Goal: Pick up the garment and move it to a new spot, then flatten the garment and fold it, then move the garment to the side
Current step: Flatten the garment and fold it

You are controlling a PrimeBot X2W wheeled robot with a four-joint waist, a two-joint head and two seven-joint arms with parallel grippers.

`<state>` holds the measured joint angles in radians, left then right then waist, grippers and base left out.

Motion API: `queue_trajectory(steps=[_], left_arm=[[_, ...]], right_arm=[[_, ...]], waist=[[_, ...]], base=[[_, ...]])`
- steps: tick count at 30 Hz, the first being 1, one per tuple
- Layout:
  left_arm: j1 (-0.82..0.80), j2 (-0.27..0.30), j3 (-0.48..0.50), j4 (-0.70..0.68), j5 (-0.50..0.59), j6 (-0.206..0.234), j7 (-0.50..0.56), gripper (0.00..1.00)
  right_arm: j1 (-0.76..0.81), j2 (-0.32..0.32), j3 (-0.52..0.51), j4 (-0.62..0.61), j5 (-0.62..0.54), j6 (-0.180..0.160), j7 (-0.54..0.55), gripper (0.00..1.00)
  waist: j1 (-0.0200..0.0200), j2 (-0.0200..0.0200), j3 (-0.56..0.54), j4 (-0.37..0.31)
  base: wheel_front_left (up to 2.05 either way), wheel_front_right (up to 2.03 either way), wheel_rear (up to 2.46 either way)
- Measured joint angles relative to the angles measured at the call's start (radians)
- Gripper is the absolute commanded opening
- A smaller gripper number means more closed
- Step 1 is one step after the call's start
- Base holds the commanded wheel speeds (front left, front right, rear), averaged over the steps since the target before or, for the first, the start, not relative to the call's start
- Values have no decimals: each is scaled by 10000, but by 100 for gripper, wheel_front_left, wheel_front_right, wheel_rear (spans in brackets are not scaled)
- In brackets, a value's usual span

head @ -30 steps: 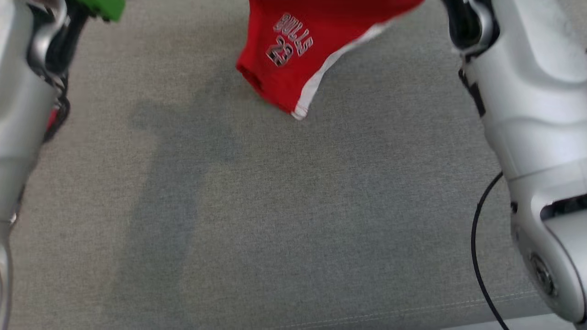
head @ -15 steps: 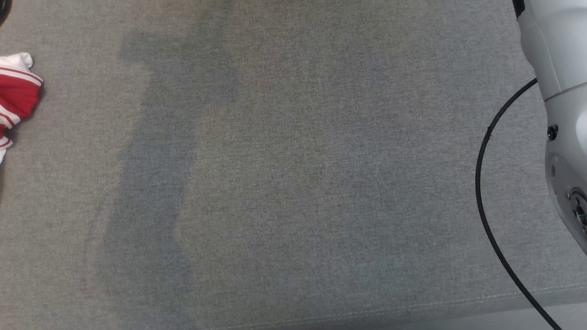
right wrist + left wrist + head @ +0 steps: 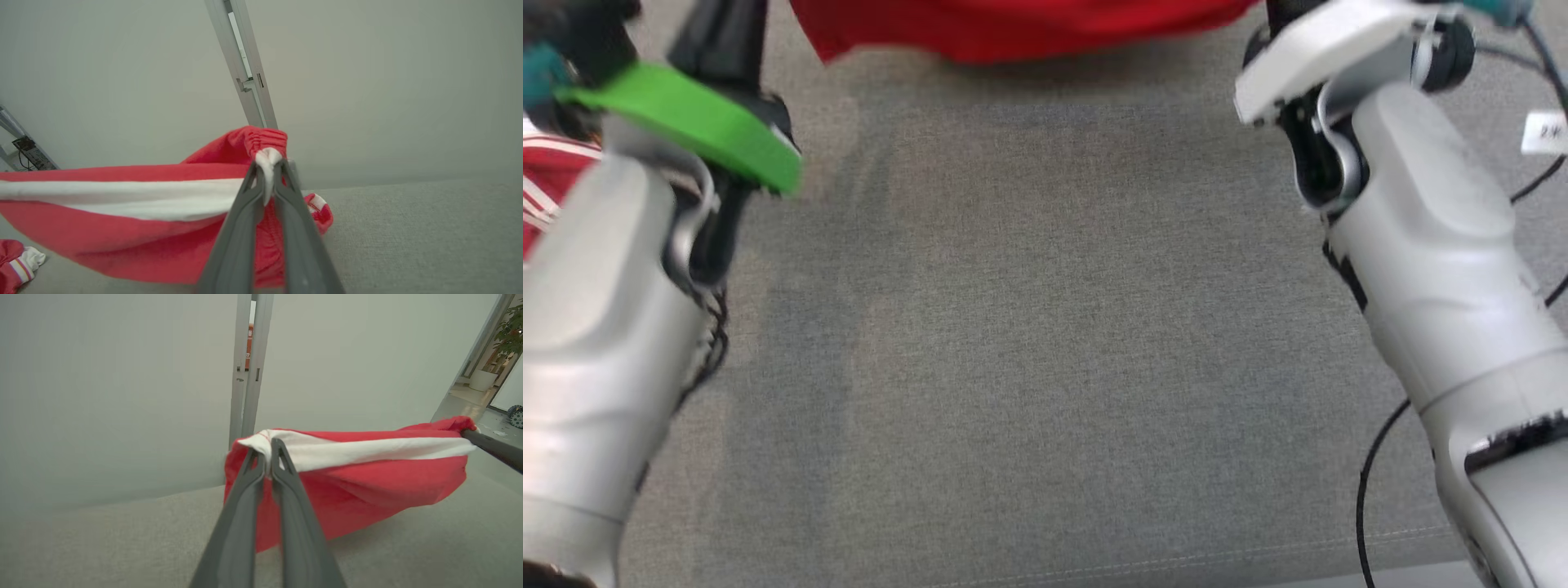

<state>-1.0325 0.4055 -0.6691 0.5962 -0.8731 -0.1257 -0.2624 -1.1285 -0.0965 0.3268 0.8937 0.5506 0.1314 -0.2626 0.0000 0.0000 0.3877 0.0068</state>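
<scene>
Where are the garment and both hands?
garment (image 3: 367, 486), left wrist view, red cloth below stripe
left hand (image 3: 266, 451), left wrist view, between fingertips
right hand (image 3: 268, 167), right wrist view, between fingertips

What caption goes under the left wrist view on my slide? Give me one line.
Left gripper and right gripper hold the red garment stretched by its white band over the grey surface.
</scene>
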Motion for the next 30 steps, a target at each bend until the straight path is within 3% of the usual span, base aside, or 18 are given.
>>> queue_trajectory(steps=[9, 14, 30], left_arm=[[4722, -861, 1755, -1741, 1154, 251, 0, 0], [6602, -1058, 2121, -2339, 1852, 330, 0, 0], [10081, -1473, 2385, -3588, 2602, 734, 0, 0]], right_arm=[[4364, -433, 81, -2428, 610, 0, 0, 0], [6300, -589, -157, -3450, 533, 2, 0, 0], [11199, -428, -1264, -6276, -232, 4, 568, 0]], waist=[[0, 0, -889, 113], [-1, 0, -1418, 106], [-1, 0, -2841, 60]], base=[[0, 0, 0], [0, 0, 0], [0, 0, 0]])
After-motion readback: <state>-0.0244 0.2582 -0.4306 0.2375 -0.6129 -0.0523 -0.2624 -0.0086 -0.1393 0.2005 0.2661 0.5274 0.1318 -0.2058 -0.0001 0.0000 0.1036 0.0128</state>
